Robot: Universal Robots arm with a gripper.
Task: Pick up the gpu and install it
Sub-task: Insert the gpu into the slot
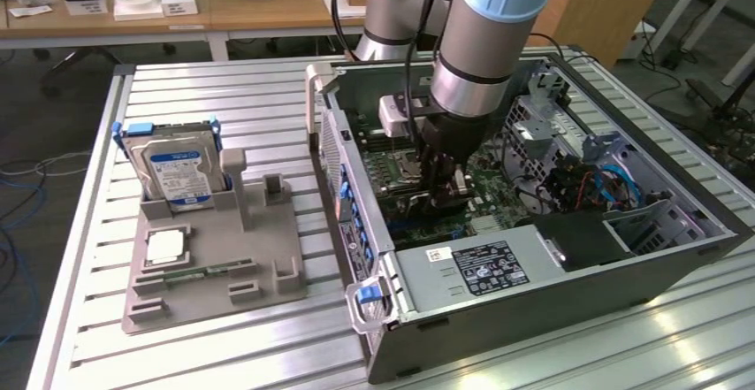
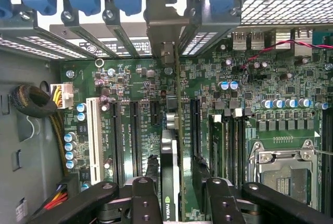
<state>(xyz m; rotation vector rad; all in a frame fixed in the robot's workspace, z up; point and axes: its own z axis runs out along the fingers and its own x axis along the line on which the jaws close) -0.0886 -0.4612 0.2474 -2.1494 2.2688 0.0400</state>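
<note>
the gripper (image 2: 177, 195) has its fingers part open around the gpu (image 2: 170, 177), which stands edge-on at the motherboard (image 2: 281, 104) inside the open computer case (image 1: 660, 271); a hard drive (image 1: 177, 171) stands in the grey holder (image 1: 265, 271).

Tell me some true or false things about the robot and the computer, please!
1. The gripper holds the gpu edge-on above the motherboard. False: its fingers are part open around the gpu, not closed on it.
2. The computer case has its side closed. False: it lies open, with the boards inside showing.
3. The hard drive stands in the grey holder outside the case. True.
4. The arm is reaching over the grey holder. False: it reaches down into the case.
</note>
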